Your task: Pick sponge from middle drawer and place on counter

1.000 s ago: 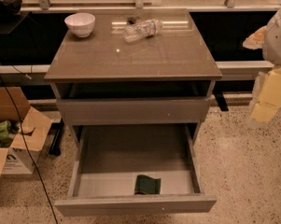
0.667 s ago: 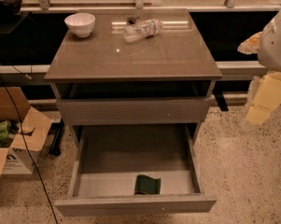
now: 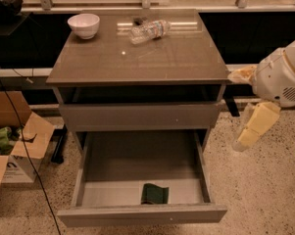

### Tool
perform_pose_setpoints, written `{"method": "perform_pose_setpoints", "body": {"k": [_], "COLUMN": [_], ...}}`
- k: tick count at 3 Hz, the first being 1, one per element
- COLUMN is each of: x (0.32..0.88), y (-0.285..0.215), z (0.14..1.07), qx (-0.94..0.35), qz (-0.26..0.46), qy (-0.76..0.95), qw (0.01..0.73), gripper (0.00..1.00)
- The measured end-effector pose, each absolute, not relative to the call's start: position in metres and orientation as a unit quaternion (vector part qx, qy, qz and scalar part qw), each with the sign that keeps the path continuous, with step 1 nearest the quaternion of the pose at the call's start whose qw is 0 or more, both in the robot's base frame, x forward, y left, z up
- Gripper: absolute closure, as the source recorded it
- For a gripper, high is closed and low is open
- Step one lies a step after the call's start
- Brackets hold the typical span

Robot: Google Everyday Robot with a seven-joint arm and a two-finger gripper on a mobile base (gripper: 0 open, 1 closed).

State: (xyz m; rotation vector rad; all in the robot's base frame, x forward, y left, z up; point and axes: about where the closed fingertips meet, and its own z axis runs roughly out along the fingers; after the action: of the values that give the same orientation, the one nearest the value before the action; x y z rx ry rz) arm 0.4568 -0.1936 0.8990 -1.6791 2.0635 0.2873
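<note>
While the sponge [image 3: 155, 194] stays flat at the front of the open middle drawer [image 3: 137, 214], our gripper [image 3: 255, 127] has dropped lower, well apart outside it; we cannot tell its opening. We judge grasping and placing on the counter [image 3: 137, 58] remain.

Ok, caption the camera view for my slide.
Sponge lies in the open middle drawer; the tool hangs apart, right of the cabinet.
</note>
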Motion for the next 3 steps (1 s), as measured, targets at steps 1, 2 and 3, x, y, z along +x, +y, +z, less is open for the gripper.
{"method": "perform_pose_setpoints", "body": {"k": [1, 2, 3], "x": [0.458, 0.458, 0.458], "y": [-0.188, -0.188, -0.182], "z": [0.894, 0.893, 0.872], "qx": [-0.612, -0.612, -0.589], "qz": [0.123, 0.123, 0.127], "qy": [0.744, 0.744, 0.762], "qw": [0.240, 0.240, 0.236], "gripper": [0.00, 0.00, 0.00]}}
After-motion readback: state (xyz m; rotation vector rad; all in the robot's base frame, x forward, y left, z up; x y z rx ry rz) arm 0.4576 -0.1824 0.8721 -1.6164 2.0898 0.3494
